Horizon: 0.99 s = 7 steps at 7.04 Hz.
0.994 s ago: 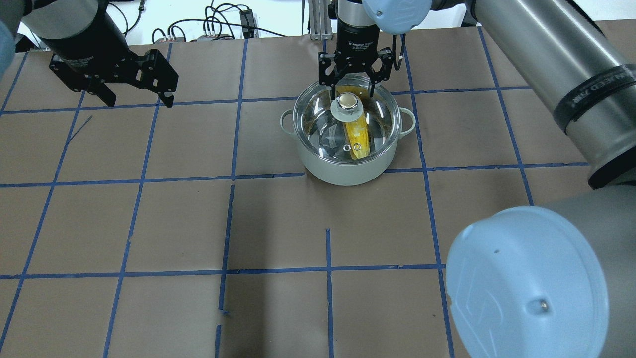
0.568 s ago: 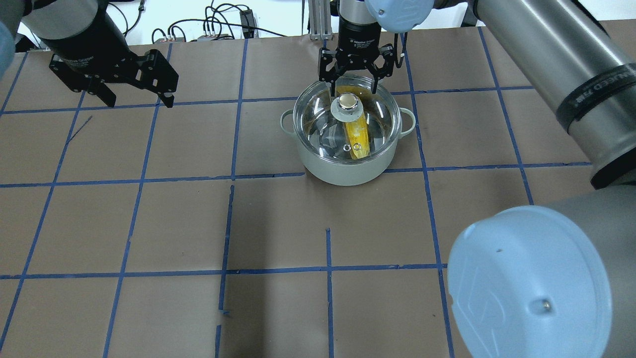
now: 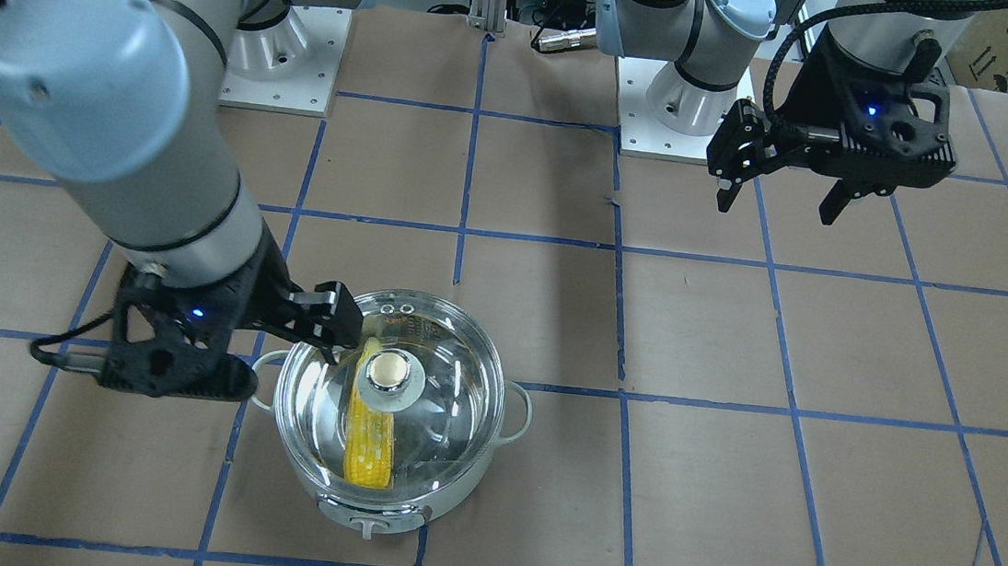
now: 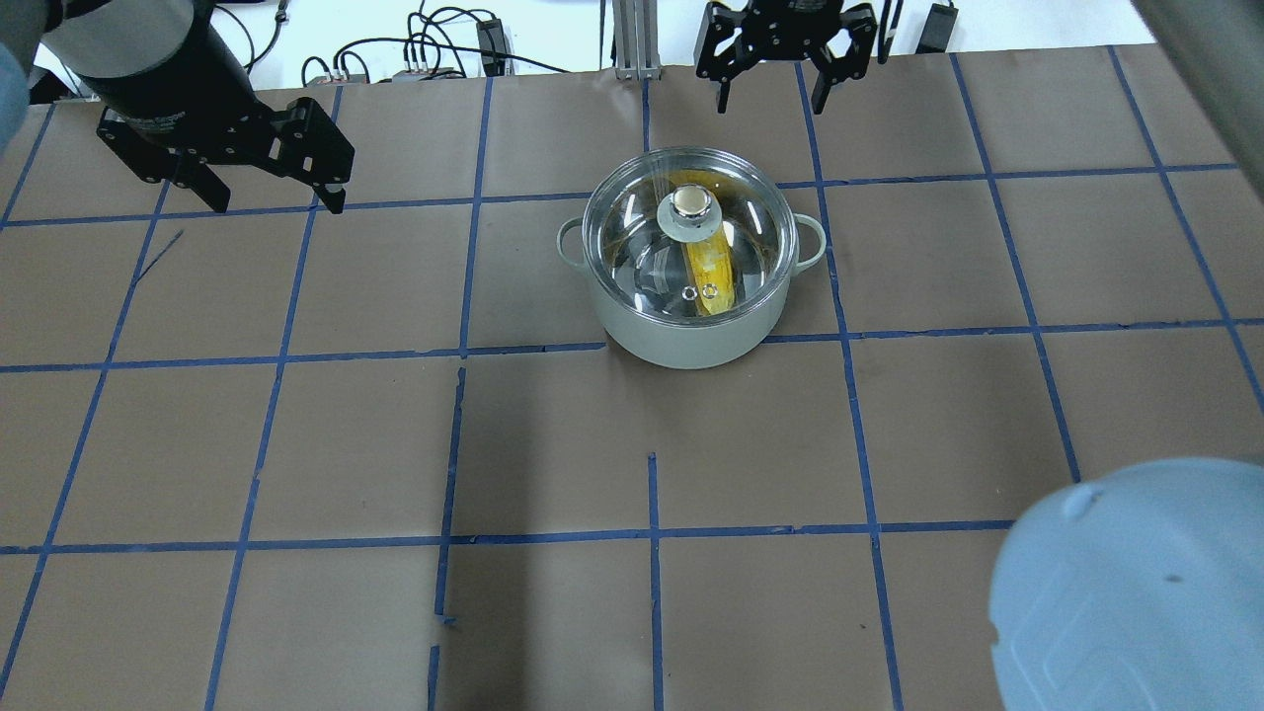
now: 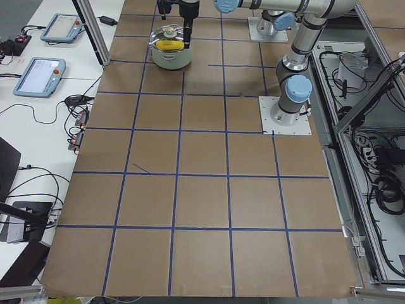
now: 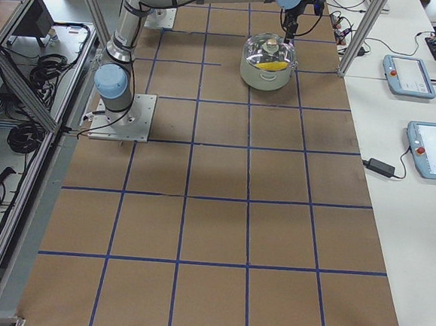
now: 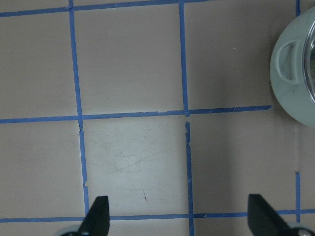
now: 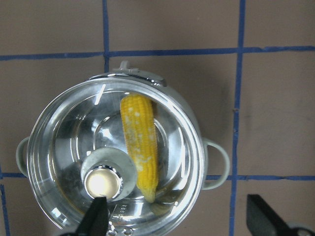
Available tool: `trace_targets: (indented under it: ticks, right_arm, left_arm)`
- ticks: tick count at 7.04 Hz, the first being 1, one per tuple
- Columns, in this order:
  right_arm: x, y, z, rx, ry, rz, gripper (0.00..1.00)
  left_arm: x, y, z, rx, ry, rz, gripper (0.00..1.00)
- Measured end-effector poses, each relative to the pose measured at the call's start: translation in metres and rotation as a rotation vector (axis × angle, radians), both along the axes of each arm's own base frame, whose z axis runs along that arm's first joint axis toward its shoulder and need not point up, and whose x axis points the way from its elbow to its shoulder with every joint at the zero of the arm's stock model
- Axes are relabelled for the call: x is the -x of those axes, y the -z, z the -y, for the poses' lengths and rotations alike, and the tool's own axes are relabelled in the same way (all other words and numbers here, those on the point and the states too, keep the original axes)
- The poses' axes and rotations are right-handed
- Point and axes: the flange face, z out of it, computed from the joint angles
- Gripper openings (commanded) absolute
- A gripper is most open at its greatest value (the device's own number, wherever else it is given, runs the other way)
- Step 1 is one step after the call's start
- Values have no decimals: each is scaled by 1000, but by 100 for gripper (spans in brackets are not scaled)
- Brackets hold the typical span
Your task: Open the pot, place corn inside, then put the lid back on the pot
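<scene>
Task looks done: corn (image 4: pixel 711 272) lies inside pot (image 4: pixel 691 341), far-centre on counter (image 4: pixel 296 444), with lid (image 4: pixel 632 237) seated on the rim. Right tool (image 4: pixel 770 94) hangs clear of the lid, jaws spread, empty. Left tool (image 4: pixel 276 197) far left, well apart, spread, empty. Nothing left, I judge, bar parking arms. Counter is brown with a blue tape grid; cables (image 4: pixel 434 49) at far edge, teach pendants (image 6: pixel 410 76) on white side table (image 6: pixel 430 248).

The desk (image 4: pixel 553 444) is covered in brown paper crossed by a blue tape grid (image 4: pixel 654 533). Black cables (image 4: pixel 434 49) lie beyond its far edge; two screen tablets (image 5: pixel 39 76) rest on a white side table (image 5: pixel 31 126) beside it
</scene>
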Motion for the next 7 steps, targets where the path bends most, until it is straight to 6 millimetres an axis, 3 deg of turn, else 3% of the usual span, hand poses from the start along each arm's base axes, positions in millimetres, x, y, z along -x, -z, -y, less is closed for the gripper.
trace_targets:
  ticks: [2, 3, 5, 6, 7]
  right_arm:
    - [50, -63, -40, 109, -28, -42, 100]
    - [70, -77, -79, 119, -44, -46, 100]
    - [80, -76, -166, 104, -55, -18, 100]
    - [80, -76, -197, 110, -58, -15, 100]
    - [80, -72, -214, 107, -63, -15, 100]
  left_arm:
    - [0, 0, 0, 0, 0, 0, 100]
    - [0, 0, 0, 0, -2, 0, 100]
    - [-2, -3, 0, 6, -27, -3, 100]
    - [-3, -4, -2, 6, -36, -1, 100]
    - [-3, -5, -4, 0, -40, -1, 100]
